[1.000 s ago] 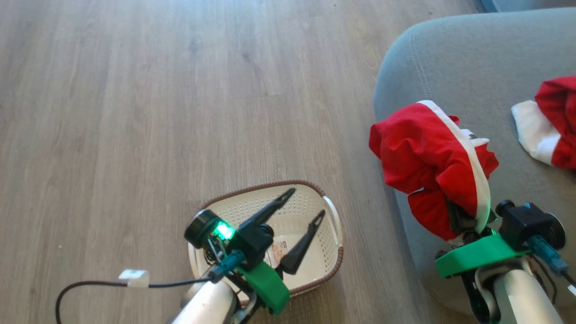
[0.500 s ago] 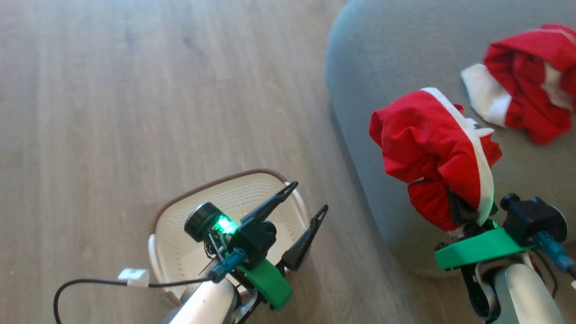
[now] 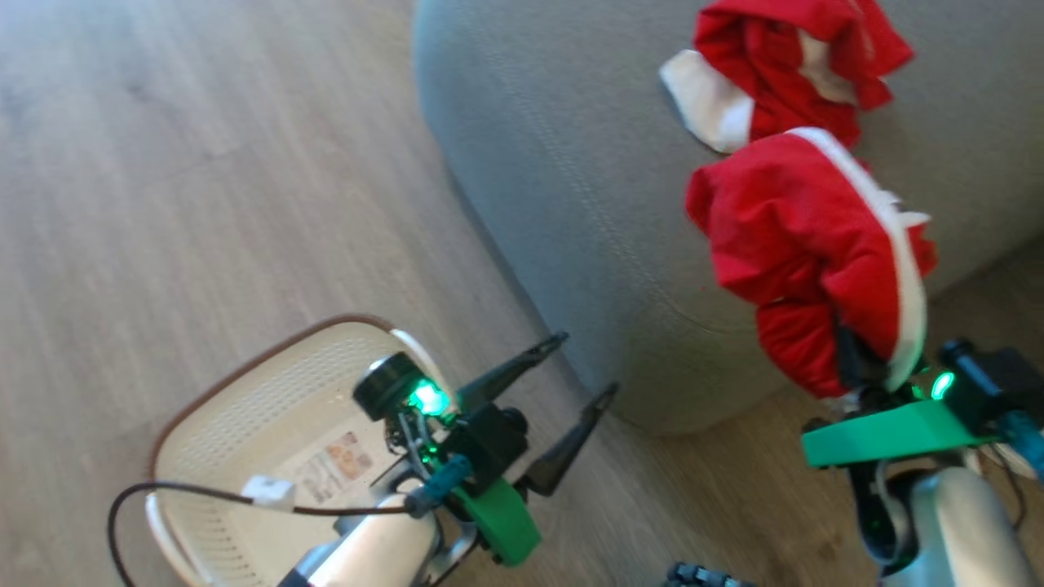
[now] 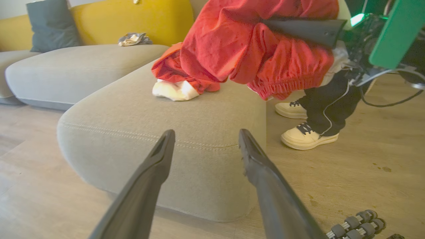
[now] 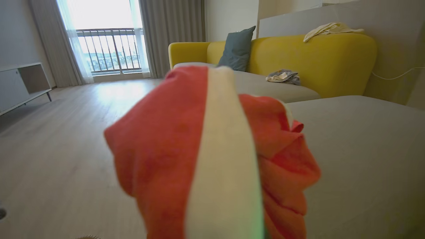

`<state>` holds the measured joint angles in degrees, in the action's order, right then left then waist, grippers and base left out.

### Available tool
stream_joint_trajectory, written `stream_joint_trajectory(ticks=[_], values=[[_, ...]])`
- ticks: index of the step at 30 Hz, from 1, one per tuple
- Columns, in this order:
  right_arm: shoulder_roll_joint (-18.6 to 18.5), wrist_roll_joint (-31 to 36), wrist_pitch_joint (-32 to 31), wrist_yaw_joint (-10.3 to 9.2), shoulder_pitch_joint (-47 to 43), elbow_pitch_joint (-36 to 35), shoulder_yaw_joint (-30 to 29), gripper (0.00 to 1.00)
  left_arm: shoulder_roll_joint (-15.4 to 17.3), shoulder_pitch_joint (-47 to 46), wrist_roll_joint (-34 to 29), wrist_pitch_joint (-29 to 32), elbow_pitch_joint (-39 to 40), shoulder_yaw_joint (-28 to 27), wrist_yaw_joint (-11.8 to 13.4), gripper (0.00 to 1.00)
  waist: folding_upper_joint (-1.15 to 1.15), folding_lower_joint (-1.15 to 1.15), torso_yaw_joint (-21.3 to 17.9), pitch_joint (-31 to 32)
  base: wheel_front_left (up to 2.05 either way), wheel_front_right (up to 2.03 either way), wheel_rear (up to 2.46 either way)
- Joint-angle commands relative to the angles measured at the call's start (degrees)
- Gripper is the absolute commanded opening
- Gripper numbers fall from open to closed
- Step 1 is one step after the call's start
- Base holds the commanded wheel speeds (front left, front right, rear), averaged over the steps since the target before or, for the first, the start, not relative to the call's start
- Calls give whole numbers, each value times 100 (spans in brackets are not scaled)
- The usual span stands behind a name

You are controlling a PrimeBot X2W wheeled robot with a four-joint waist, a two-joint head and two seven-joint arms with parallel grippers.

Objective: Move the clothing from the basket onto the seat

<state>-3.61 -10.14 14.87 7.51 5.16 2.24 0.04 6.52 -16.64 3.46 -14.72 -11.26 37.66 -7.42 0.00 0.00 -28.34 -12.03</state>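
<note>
The right end effector (image 3: 856,371), clamped on a soft bright red garment with white trim (image 3: 799,236), holds it above the large grey fabric seat cushion (image 3: 555,163) at its edge. It is best carried further inward, beside the other red garment (image 3: 783,49), before letting go. The left end effector (image 3: 587,364) hangs open beside the cream perforated plastic basket (image 3: 269,346).

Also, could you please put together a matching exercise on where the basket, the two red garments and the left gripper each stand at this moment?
Column one:
1. basket
2. left gripper
3. garment with a long white band
4. garment with a white cuff

Column two:
A. lying on the seat
B. open, holding nothing
C. empty, on the floor
D. gripped by the right gripper

Pairs: 1-C, 2-B, 3-D, 4-A
</note>
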Motion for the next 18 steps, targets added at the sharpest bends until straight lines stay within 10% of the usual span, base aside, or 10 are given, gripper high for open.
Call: stream_joint_trajectory(ticks=[1,18], values=[[8,-28,13,-2,55,-261,2,0,50,-293,-10,-28,211,-39,-6,100,0,0,-197,-181,0,0,0],[72,-233,13,-2,-177,-591,-615,0,192,-646,251,-28,91,554,-6,100,0,0,-278,-381,0,0,0]])
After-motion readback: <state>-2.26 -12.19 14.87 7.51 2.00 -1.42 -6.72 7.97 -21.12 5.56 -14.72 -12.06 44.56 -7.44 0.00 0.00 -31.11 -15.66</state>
